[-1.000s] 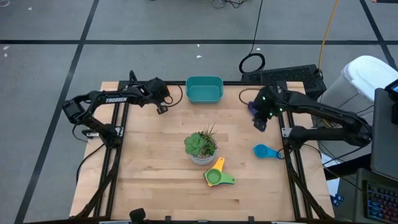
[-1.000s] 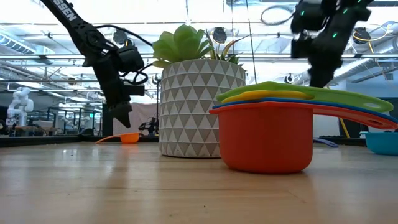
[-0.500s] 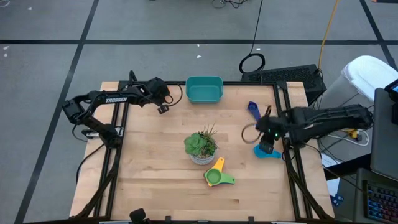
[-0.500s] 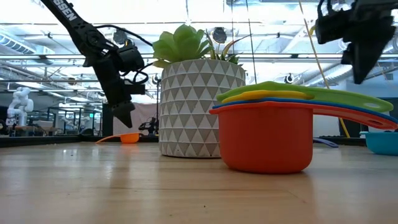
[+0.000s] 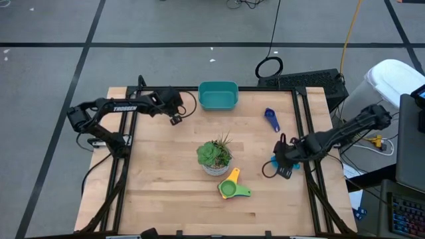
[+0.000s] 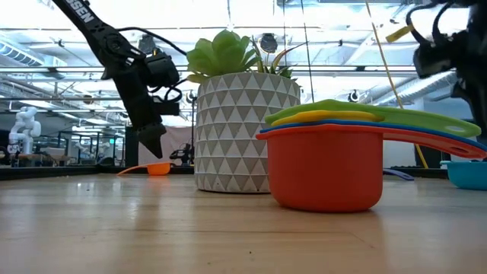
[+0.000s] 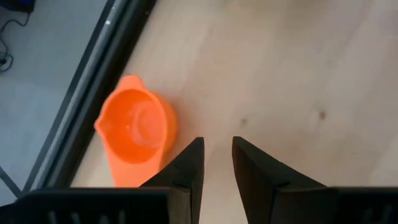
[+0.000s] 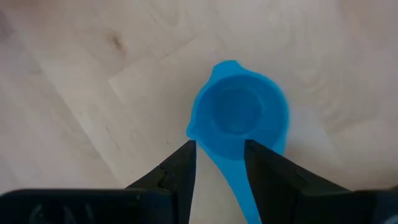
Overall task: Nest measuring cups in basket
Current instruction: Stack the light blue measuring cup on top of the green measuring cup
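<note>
The left tool (image 5: 176, 119) is held low at the far left, its fingers (image 7: 186, 168) parted by a narrow gap. The right tool (image 5: 284, 171) is angled down at the right edge, fingers (image 8: 180, 165) likewise parted.

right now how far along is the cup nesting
Partly done: a red, blue, yellow and green stack is nested beside the plant, but the basket looks empty. In hand: nothing; the right gripper, part open, is still above the light blue cup. The left gripper is open beside the orange cup. A dark blue cup waits.
</note>
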Available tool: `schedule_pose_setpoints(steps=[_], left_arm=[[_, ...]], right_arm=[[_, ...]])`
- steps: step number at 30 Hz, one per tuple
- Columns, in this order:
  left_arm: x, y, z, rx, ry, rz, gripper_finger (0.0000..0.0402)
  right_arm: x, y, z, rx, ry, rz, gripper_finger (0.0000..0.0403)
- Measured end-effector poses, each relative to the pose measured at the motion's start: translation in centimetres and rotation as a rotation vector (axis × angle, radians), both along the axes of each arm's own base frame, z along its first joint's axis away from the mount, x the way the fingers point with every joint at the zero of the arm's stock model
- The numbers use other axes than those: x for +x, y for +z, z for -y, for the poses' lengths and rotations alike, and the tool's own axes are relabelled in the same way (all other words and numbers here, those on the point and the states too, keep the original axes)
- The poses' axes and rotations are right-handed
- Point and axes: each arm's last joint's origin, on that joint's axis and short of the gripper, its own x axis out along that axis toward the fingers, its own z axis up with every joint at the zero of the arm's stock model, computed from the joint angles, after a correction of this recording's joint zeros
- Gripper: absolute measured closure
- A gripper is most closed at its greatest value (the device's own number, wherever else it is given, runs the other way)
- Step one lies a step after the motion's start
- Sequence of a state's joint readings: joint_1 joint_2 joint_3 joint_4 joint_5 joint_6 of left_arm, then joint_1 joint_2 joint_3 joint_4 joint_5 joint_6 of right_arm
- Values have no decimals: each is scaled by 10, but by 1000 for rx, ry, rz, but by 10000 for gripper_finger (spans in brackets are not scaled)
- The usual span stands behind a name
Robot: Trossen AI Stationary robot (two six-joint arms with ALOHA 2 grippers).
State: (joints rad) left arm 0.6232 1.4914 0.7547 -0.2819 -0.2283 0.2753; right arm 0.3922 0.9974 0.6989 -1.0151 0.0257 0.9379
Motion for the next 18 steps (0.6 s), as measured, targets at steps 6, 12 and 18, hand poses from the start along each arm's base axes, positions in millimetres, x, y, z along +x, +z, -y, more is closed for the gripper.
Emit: schedule_pose_setpoints(steps=[6, 12, 18], left_arm=[[5, 0, 7, -8, -20, 3, 314], [8, 0, 11, -8, -37, 4, 314], [8, 0, 12, -11, -33, 8, 314]], right_arm=[[-2, -20, -5, 21, -1, 24, 275], [-6, -28, -8, 35, 79, 14, 275], [-6, -32, -11, 55, 162, 39, 254]])
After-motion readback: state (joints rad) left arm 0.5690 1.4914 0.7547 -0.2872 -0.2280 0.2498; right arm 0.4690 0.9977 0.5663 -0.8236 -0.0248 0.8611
